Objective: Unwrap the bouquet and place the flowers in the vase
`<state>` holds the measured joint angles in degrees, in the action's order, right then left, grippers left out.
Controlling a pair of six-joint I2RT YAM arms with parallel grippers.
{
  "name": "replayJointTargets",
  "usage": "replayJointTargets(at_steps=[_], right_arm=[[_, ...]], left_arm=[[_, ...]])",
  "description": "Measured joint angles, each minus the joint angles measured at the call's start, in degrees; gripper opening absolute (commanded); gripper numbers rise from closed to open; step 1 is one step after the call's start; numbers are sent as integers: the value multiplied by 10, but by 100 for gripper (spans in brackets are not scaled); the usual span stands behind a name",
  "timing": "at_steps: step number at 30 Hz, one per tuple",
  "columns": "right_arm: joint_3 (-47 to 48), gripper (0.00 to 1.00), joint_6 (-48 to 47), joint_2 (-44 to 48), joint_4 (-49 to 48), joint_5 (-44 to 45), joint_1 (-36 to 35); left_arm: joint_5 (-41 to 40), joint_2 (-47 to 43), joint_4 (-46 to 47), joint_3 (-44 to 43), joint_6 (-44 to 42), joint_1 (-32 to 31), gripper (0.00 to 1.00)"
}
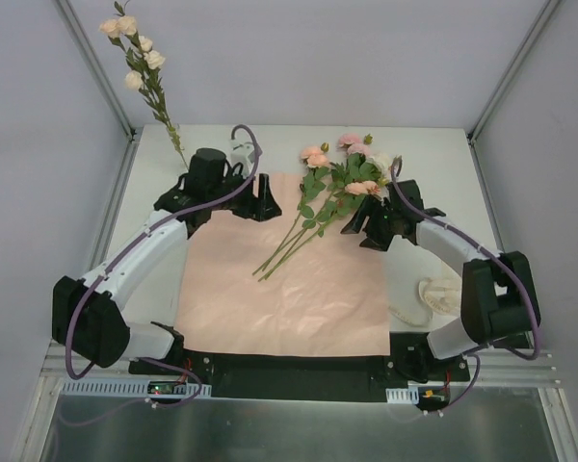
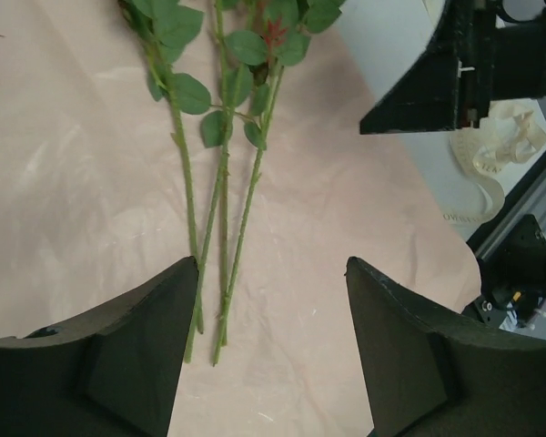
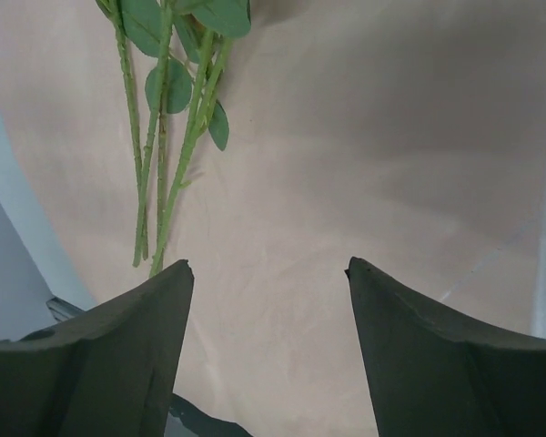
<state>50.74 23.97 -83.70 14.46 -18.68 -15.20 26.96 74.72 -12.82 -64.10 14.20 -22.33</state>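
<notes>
The bouquet lies unwrapped. Several flowers point(image 1: 320, 192) rest on the flat pink paper sheet point(image 1: 279, 279), blooms at the far right, stems pointing near-left. One more rose stem point(image 1: 140, 67) stands upright at the far left corner. Its lower part is in the clear glass vase, beyond my left gripper. My left gripper point(image 1: 260, 200) hovers open just left of the stems point(image 2: 223, 182), nothing between its fingers point(image 2: 155, 337). My right gripper point(image 1: 366, 226) hangs open just right of the leaves, over bare paper point(image 3: 346, 137), with the stem ends point(image 3: 159, 191) ahead and to its left.
The cream ribbon point(image 1: 438, 294) lies coiled on the white table to the right of the paper, beside my right arm. Grey walls and metal posts close in the table at the back and on both sides.
</notes>
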Motion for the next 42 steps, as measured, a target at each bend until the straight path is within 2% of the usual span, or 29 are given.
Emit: replayJointTargets(at_steps=[5,13,21,25,28,29,30,37,42], right_arm=[[11,60,48,-59,-44,-28,-7],[74,47,100,-148,-102,-32,-65],[101,36,143,-223,-128,-17,-114],[104,24,161,-244,-128,-1,-122],[106,14,169,-245,-130,15,-123],[107,9,171,-245,-132,21,-124],[107,1,173,-244,-132,29,-124],[80,1,177,-196,-129,86,-123],[17,0,168,-86,-129,137,-123]], left_arm=[[1,38,1,0,6,-48,65],[11,56,7,7,17,-58,66],[10,7,9,67,12,-58,67],[10,-26,6,79,7,-58,68],[10,-45,5,80,-1,-58,68],[10,-50,4,80,-3,-58,68],[10,-55,4,81,-4,-58,68],[3,-71,-1,87,-12,-58,68],[2,-71,-3,86,-14,-58,68]])
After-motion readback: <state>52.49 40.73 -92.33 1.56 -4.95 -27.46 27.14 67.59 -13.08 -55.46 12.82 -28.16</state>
